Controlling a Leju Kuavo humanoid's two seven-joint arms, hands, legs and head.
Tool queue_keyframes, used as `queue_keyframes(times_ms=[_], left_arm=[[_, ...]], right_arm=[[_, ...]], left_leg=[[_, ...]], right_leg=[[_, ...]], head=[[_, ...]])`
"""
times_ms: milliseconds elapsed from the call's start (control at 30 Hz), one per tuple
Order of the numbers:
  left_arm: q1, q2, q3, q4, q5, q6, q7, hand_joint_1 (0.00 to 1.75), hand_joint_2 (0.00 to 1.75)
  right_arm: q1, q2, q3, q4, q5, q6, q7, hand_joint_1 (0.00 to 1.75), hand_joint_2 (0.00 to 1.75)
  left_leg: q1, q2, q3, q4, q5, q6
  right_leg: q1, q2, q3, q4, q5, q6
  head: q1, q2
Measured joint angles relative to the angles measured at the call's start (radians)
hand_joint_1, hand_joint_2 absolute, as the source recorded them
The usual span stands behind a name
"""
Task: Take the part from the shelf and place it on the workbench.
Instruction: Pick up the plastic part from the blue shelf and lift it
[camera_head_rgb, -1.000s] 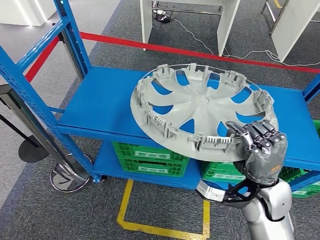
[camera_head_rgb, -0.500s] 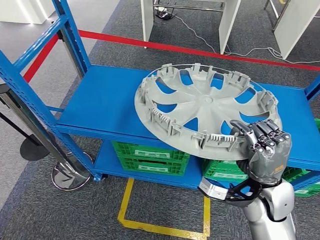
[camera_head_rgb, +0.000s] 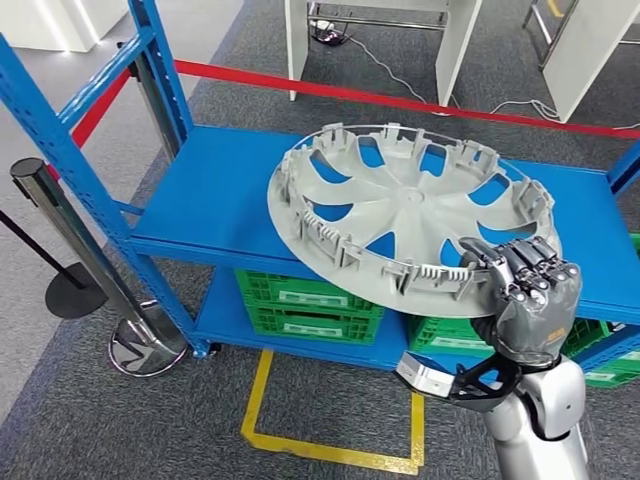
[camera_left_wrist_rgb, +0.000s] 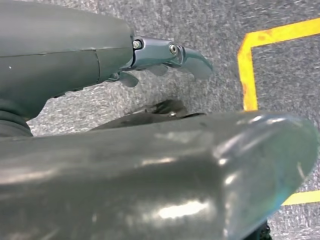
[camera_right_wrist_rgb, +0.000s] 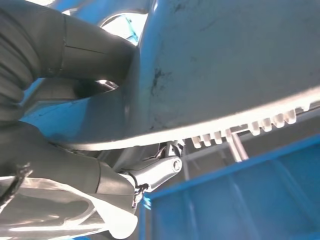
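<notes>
One grey plastic wheel cover (camera_head_rgb: 411, 215) (inner side up) is gripped at its near-right rim by the right hand (camera_head_rgb: 528, 300), above the blue metal shelf (camera_head_rgb: 211, 200); left hand (camera_left_wrist_rgb: 113, 125) state indeterminate.

Green crates (camera_head_rgb: 306, 303) are stored on the lower level, with more green crates (camera_head_rgb: 441, 337) seen further right. A red barrier tape (camera_head_rgb: 392, 103) is stretched across the grey carpet (camera_head_rgb: 226, 90) behind. A chrome stanchion post (camera_head_rgb: 83, 255) is tilted at the left, its round base (camera_head_rgb: 147, 345) resting on the floor, and a black disc base (camera_head_rgb: 74, 296) lies beside it. Yellow floor marking (camera_head_rgb: 332, 455) is laid in front. White table legs (camera_head_rgb: 453, 50) and a cable (camera_head_rgb: 392, 72) are seen beyond the tape.
</notes>
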Motion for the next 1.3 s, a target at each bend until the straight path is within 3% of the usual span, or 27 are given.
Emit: queue_keyframes(times_ms=[67,100,167,200,233,267,300,367,433,467,533,600,700,733,767,800,833,900,967,1033,1067,1133,1200,1233,1267,1300], left_arm=[[0.0,0.0,0.0,0.0,-0.003,-0.002,0.0,0.0,0.0],[-0.001,0.002,0.0,0.0,-0.009,-0.008,0.0,0.0,0.0],[-0.001,0.01,0.0,0.0,-0.033,-0.034,0.001,0.0,0.0],[0.0,0.015,0.0,0.001,-0.045,-0.049,0.001,0.0,0.0],[0.0,0.019,0.0,0.002,-0.053,-0.063,0.001,0.0,0.0],[0.0,0.023,0.0,0.004,-0.058,-0.075,0.0,0.0,0.0],[0.0,0.025,0.0,0.007,-0.063,-0.084,-0.002,0.0,0.0],[0.0,0.026,0.0,0.017,-0.075,-0.096,-0.004,0.0,0.0],[-0.001,0.024,0.0,0.027,-0.093,-0.105,-0.004,0.0,0.0],[-0.002,0.024,0.0,0.034,-0.103,-0.109,-0.004,0.0,0.0],[-0.004,0.022,0.0,0.049,-0.121,-0.117,-0.005,0.0,0.0],[-0.004,0.017,-0.001,0.066,-0.138,-0.124,-0.007,0.0,0.0],[-0.007,0.012,-0.001,0.092,-0.16,-0.134,-0.009,0.0,0.0],[-0.009,0.011,-0.001,0.101,-0.168,-0.137,-0.01,0.0,0.0],[-0.012,0.009,-0.001,0.109,-0.178,-0.14,-0.01,0.0,0.0],[-0.014,0.008,-0.001,0.116,-0.189,-0.143,-0.01,0.0,0.0],[-0.015,0.007,-0.001,0.124,-0.202,-0.145,-0.01,0.0,0.0],[-0.019,0.004,-0.001,0.135,-0.227,-0.147,-0.01,0.0,0.0],[-0.023,0.001,-0.001,0.144,-0.243,-0.147,-0.011,0.0,0.0],[-0.026,0.0,-0.001,0.152,-0.249,-0.147,-0.012,0.0,0.0],[-0.028,0.0,-0.001,0.156,-0.251,-0.147,-0.013,0.0,0.0],[-0.03,0.0,-0.001,0.162,-0.251,-0.147,-0.014,0.0,0.0],[-0.032,0.0,-0.001,0.167,-0.251,-0.147,-0.016,0.0,0.0],[-0.032,0.001,-0.001,0.169,-0.251,-0.146,-0.018,0.0,0.0],[-0.033,0.001,-0.001,0.171,-0.25,-0.146,-0.022,0.0,0.0],[-0.033,0.001,0.0,0.172,-0.25,-0.146,-0.026,0.0,0.0]], right_arm=[[0.002,0.0,-0.003,0.0,-0.001,0.0,-0.002,1.75,1.75],[0.003,0.0,-0.004,0.0,-0.001,0.0,-0.001,1.75,1.75],[0.004,0.001,-0.004,0.0,0.003,0.0,0.004,1.75,1.75],[0.004,0.001,-0.004,0.0,0.008,0.0,0.01,1.75,1.75],[0.005,0.001,-0.004,0.0,0.013,0.0,0.018,1.75,1.75],[0.005,0.001,-0.004,0.0,0.019,0.0,0.027,1.75,1.75],[0.006,0.001,-0.004,0.0,0.024,0.0,0.036,1.75,1.75],[0.005,0.001,-0.004,-0.001,0.033,0.0,0.052,1.75,1.75],[0.005,0.001,-0.004,-0.003,0.04,0.0,0.063,1.75,1.75],[0.005,0.001,-0.004,-0.005,0.043,0.0,0.068,1.75,1.75],[0.007,0.0,-0.004,-0.005,0.05,0.0,0.078,1.75,1.75],[0.01,0.0,-0.004,-0.006,0.058,0.0,0.089,1.75,1.75],[0.018,-0.003,-0.004,-0.007,0.069,-0.001,0.103,1.75,1.75],[0.024,-0.005,-0.004,-0.008,0.072,-0.001,0.106,1.75,1.75],[0.031,-0.008,-0.004,-0.009,0.074,-0.001,0.11,1.75,1.75],[0.04,-0.01,-0.004,-0.011,0.076,-0.001,0.112,1.75,1.75],[0.049,-0.013,-0.004,-0.014,0.078,-0.002,0.115,1.75,1.75],[0.068,-0.019,-0.004,-0.024,0.082,-0.002,0.118,1.75,1.75],[0.082,-0.027,-0.004,-0.034,0.083,-0.002,0.121,1.75,1.75],[0.092,-0.036,-0.004,-0.041,0.083,-0.002,0.124,1.75,1.75],[0.097,-0.041,-0.004,-0.043,0.083,-0.003,0.124,1.75,1.75],[0.105,-0.049,-0.004,-0.046,0.082,-0.003,0.126,1.75,1.75],[0.106,-0.054,-0.004,-0.047,0.083,-0.003,0.127,1.75,1.75],[0.107,-0.057,-0.004,-0.047,0.084,-0.003,0.129,1.75,1.75],[0.108,-0.06,-0.004,-0.047,0.086,-0.003,0.132,1.75,1.75],[0.11,-0.062,-0.004,-0.047,0.088,-0.003,0.134,1.75,1.75]], left_leg=[[-0.002,0.003,-0.014,-0.002,0.015,0.023],[-0.003,0.005,-0.024,-0.003,0.024,0.034],[-0.01,0.006,-0.047,-0.003,0.043,0.048],[-0.015,0.006,-0.06,-0.002,0.052,0.052],[-0.021,0.006,-0.072,-0.001,0.061,0.055],[-0.027,0.006,-0.083,-0.001,0.07,0.058],[-0.034,0.006,-0.094,-0.001,0.078,0.06],[-0.045,0.005,-0.108,0.0,0.094,0.063],[-0.049,0.005,-0.116,0.0,0.109,0.059],[-0.047,0.005,-0.12,0.0,0.118,0.054],[-0.044,0.005,-0.129,-0.003,0.132,0.043],[-0.043,0.005,-0.14,0.022,0.09,0.029],[-0.025,0.007,-0.169,0.175,-0.043,0.005],[-0.018,0.007,-0.173,0.226,-0.058,-0.003],[-0.011,0.007,-0.166,0.256,-0.048,-0.011],[-0.004,0.008,-0.145,0.252,-0.019,-0.018],[0.002,0.008,-0.109,0.214,0.012,-0.025],[0.008,0.006,-0.02,0.087,0.018,-0.035],[0.004,0.003,0.024,0.003,-0.014,-0.024],[-0.001,0.004,0.016,-0.01,-0.008,0.004],[-0.002,0.006,0.007,-0.01,0.001,0.016],[-0.003,0.011,-0.019,-0.012,0.024,0.037],[-0.009,0.012,-0.048,-0.011,0.047,0.046],[-0.014,0.013,-0.064,-0.011,0.059,0.048],[-0.019,0.013,-0.079,-0.01,0.07,0.051],[-0.024,0.013,-0.093,-0.01,0.082,0.052]], right_leg=[[-0.003,0.001,-0.012,0.013,-0.022,0.01],[-0.003,0.001,-0.026,0.045,-0.058,0.01],[0.003,0.001,-0.061,0.161,-0.156,0.005],[0.007,0.001,-0.074,0.223,-0.19,0.002],[0.012,0.001,-0.076,0.265,-0.202,-0.004],[0.018,0.002,-0.063,0.277,-0.192,-0.012],[0.025,0.002,-0.031,0.252,-0.167,-0.023],[0.044,0.002,0.067,0.122,-0.125,-0.057],[0.056,0.002,0.146,0.0,-0.127,-0.076],[0.059,0.001,0.161,-0.028,-0.134,-0.079],[0.058,0.0,0.153,-0.049,-0.119,-0.078],[0.049,-0.005,0.139,-0.063,-0.094,-0.082],[0.041,-0.009,0.109,-0.064,-0.061,-0.08],[0.039,-0.011,0.095,-0.06,-0.052,-0.076],[0.036,-0.013,0.08,-0.054,-0.044,-0.072],[0.032,-0.014,0.063,-0.046,-0.037,-0.067],[0.028,-0.015,0.047,-0.036,-0.032,-0.061],[0.024,-0.015,0.017,-0.013,-0.024,-0.048],[0.024,-0.014,-0.001,0.0,-0.011,-0.034],[0.021,-0.012,-0.011,-0.001,0.004,-0.02],[0.018,-0.011,-0.018,0.004,-0.003,-0.014],[0.016,-0.006,-0.044,0.061,-0.074,-0.008],[0.018,-0.002,-0.076,0.185,-0.171,-0.007],[0.02,0.0,-0.083,0.243,-0.195,-0.009],[0.023,0.0,-0.078,0.278,-0.196,-0.013],[0.027,0.001,-0.057,0.28,-0.176,-0.021]], head=[[0.002,0.0],[0.004,0.0],[0.01,0.0],[0.011,0.0],[0.011,0.0],[0.011,0.0],[0.011,0.0],[0.01,0.0],[0.009,0.0],[0.01,0.0],[0.011,0.0],[0.011,0.0],[0.008,0.0],[0.008,0.0],[0.008,0.0],[0.008,0.0],[0.008,0.0],[0.007,0.0],[0.006,0.0],[0.006,0.0],[0.006,0.0],[0.01,0.0],[0.012,0.0],[0.013,0.0],[0.013,0.0],[0.013,0.0]])
